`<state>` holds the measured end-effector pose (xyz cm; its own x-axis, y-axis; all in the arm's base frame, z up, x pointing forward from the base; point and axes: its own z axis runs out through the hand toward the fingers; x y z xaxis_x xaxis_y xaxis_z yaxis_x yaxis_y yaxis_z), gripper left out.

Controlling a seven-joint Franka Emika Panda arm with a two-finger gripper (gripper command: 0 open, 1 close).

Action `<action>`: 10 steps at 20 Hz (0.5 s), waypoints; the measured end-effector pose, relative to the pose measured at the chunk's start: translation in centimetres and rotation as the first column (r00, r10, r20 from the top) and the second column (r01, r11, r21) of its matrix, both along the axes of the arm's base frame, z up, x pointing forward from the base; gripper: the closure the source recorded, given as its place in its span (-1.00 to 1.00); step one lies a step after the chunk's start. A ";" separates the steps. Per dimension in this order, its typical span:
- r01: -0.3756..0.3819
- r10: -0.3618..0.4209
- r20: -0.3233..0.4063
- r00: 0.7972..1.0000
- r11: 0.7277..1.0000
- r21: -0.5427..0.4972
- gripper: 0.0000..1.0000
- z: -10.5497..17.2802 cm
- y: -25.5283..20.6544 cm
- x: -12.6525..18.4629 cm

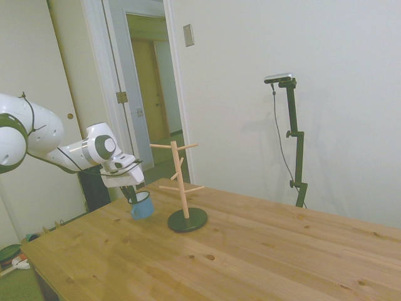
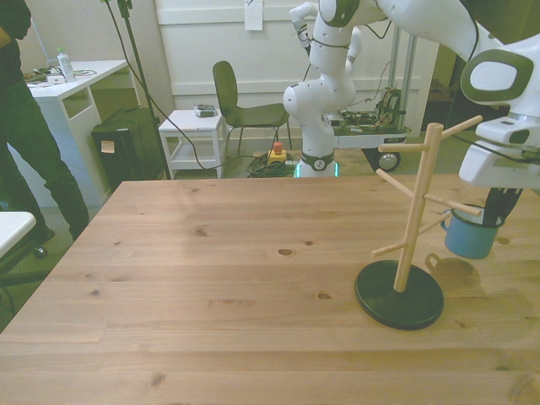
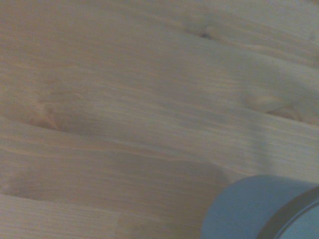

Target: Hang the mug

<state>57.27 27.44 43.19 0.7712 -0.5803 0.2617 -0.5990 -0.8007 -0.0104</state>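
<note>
My gripper (image 1: 134, 197) is shut on the rim of the small light-blue mug (image 1: 143, 207), with one dark finger reaching down inside it. The mug (image 2: 468, 239) hangs tilted a little above the table, and its shadow lies on the wood beneath. It is just beside the wooden peg stand (image 1: 180, 182), on the arm's side, level with the lowest pegs. The stand (image 2: 416, 211) has a round dark base (image 2: 398, 295) and several slanted pegs. In the wrist view only part of the mug's blue wall (image 3: 249, 206) shows over blurred wood.
The wooden table (image 2: 211, 278) stretches wide toward the front view's left. A person (image 2: 25, 126) stands off the table at the front view's left, by a white desk (image 2: 76, 80). Behind the table stand a chair (image 2: 240, 105) and a small white side table (image 2: 192, 126).
</note>
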 end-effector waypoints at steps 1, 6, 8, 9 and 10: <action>0.003 -0.003 0.015 1.000 1.000 0.005 1.00 1.4 -0.5 -0.3; 0.001 -0.001 0.063 0.998 1.000 0.010 1.00 7.5 -3.0 -1.3; -0.005 0.004 0.075 0.997 1.000 0.011 1.00 9.3 -3.2 -1.4; -0.009 0.008 0.081 0.997 1.000 0.011 1.00 10.1 -3.2 -1.4; -0.014 0.013 0.086 0.996 1.000 0.011 1.00 11.1 -3.1 -1.4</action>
<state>55.83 24.32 54.28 0.7539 -0.5735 0.3206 -0.5847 -0.8082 -0.0710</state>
